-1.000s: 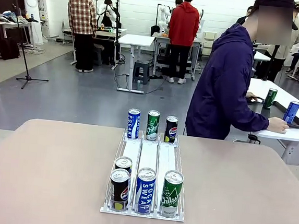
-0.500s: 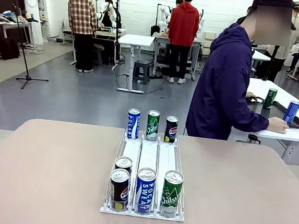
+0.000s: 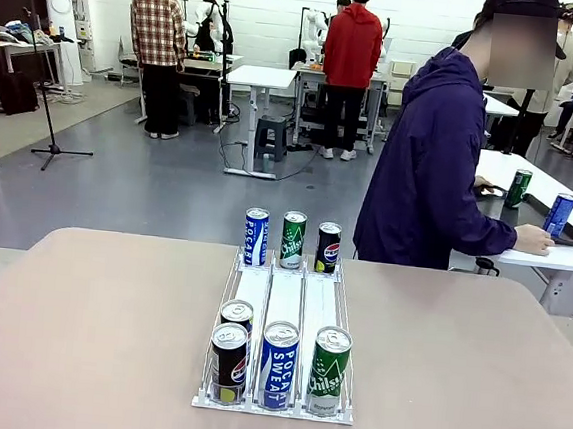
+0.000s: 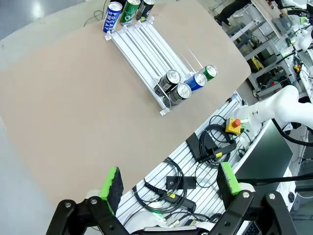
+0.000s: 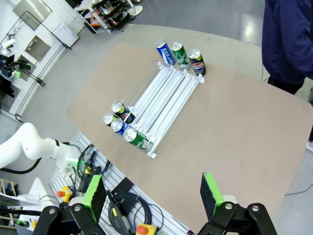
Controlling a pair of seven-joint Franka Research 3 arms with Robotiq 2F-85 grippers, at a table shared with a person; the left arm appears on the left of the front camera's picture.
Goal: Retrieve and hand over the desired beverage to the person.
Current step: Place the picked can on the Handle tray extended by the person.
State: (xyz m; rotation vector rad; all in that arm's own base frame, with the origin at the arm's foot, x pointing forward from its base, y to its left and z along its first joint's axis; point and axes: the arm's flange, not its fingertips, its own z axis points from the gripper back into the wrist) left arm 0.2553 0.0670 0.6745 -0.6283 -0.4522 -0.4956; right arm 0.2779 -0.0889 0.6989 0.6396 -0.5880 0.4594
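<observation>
"POCARI SWEAT" runs down the near blue can [image 3: 278,365] in the rack's middle lane and the far blue can [image 3: 255,237] on the table. The near green can [image 3: 328,372] and far green can [image 3: 292,239] read "Chilsung". The black cans show the Pepsi logo.

Left gripper [image 4: 168,183] fingers [image 4: 112,181] spread wide above table [image 4: 73,107] edge; can rack [image 4: 146,51] beyond.
</observation>
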